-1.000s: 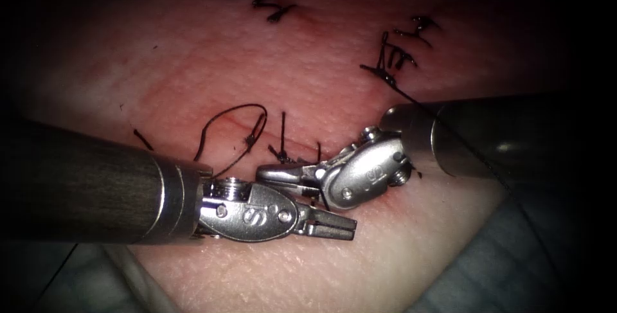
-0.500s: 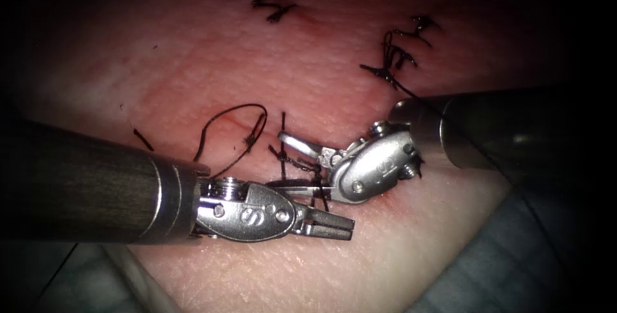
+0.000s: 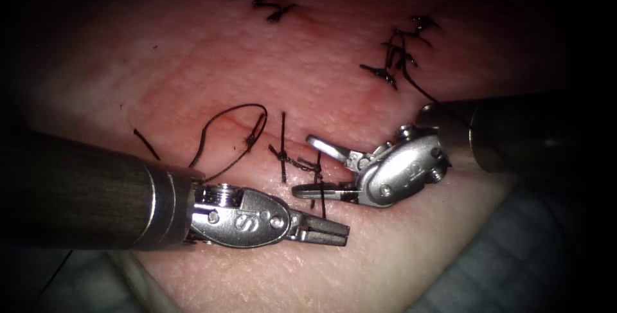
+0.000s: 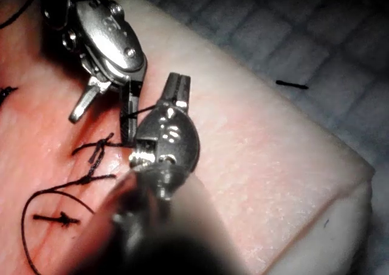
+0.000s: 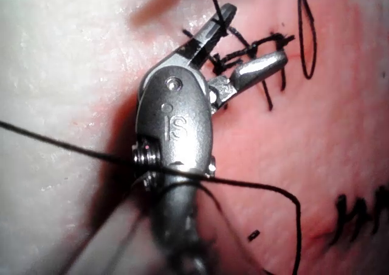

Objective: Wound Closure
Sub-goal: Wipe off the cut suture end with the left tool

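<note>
Two steel needle drivers are seen over the pale pink tissue (image 3: 411,255). The left tool (image 3: 328,231) is pressed closed, holding a black thread. The right tool (image 3: 310,166) is spread wide beside two knotted black thread stitches (image 3: 297,164) across the cut.

Knotted dark thread (image 3: 297,164) crosses the cut (image 3: 270,139) in the tissue (image 3: 193,62).
</note>
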Robot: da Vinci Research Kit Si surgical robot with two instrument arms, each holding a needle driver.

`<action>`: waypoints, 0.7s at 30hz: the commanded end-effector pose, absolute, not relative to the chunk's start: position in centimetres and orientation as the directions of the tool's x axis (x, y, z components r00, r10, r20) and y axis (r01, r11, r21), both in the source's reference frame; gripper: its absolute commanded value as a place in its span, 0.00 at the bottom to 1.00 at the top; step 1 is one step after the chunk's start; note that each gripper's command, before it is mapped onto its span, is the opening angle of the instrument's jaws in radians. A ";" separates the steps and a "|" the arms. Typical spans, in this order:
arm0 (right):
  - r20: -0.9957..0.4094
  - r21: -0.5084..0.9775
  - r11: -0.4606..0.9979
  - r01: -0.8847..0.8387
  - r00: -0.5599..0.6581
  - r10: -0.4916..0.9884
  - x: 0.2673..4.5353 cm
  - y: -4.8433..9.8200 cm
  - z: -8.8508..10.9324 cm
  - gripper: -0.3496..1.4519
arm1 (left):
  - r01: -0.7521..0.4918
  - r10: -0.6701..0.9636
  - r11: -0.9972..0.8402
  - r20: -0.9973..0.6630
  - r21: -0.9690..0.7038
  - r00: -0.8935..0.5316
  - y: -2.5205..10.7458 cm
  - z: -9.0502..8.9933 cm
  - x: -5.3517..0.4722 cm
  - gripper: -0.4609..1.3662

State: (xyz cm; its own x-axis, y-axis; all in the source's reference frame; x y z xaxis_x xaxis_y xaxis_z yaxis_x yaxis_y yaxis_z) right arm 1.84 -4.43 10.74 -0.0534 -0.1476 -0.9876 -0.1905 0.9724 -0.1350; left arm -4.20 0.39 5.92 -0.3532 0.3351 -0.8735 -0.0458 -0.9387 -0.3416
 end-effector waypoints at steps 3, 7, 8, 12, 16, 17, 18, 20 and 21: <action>-0.989 -0.144 0.977 -0.159 -0.004 -0.147 1.71 -4.4 10.8 0.99 | -0.036 0.333 -0.939 -0.881 -0.341 -0.335 0.4 5.9 -4.24 0.06; -0.989 -0.145 0.977 -0.158 0.026 -0.143 1.43 -4.3 10.8 1.00 | -0.027 0.333 -0.939 -0.884 -0.343 -0.329 0.3 5.9 -4.35 0.06; -0.990 -0.144 0.977 -0.158 0.031 -0.141 1.36 -4.3 10.8 0.99 | -0.025 0.329 -0.940 -0.885 -0.341 -0.328 0.2 5.9 -4.38 0.06; -0.989 -0.142 0.977 -0.158 0.052 -0.135 1.08 -4.2 10.8 0.99 | -0.022 0.336 -0.937 -0.885 -0.348 -0.323 0.2 6.0 -4.53 0.06; -0.989 -0.143 0.978 -0.152 0.062 -0.135 0.81 -4.2 10.8 0.99 | -0.010 0.340 -0.935 -0.886 -0.355 -0.315 0.1 6.1 -4.71 0.06; -0.989 -0.143 0.978 -0.150 0.061 -0.135 0.78 -4.2 10.8 0.99 | -0.009 0.338 -0.935 -0.887 -0.354 -0.315 0.0 6.1 -4.73 0.06; -0.989 -0.142 0.979 -0.149 0.064 -0.134 0.71 -4.2 10.8 0.99 | -0.005 0.340 -0.934 -0.887 -0.356 -0.312 0.0 6.1 -4.77 0.06; -0.987 -0.142 0.977 -0.156 0.092 -0.129 0.60 -4.2 10.8 0.99 | -0.002 0.343 -0.933 -0.887 -0.360 -0.310 0.0 6.2 -4.84 0.06; -0.987 -0.143 0.977 -0.158 0.098 -0.128 0.57 -4.2 10.8 0.99 | -0.002 0.346 -0.932 -0.886 -0.363 -0.309 0.0 6.2 -4.86 0.06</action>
State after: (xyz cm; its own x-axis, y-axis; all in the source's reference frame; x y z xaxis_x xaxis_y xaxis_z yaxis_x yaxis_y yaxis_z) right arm 0.54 -4.20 10.78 0.0993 -0.1280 -0.9868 -0.1708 0.9748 -0.1436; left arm -4.89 0.00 6.23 -0.3084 0.3476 -0.8855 -0.0096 -0.9320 -0.3624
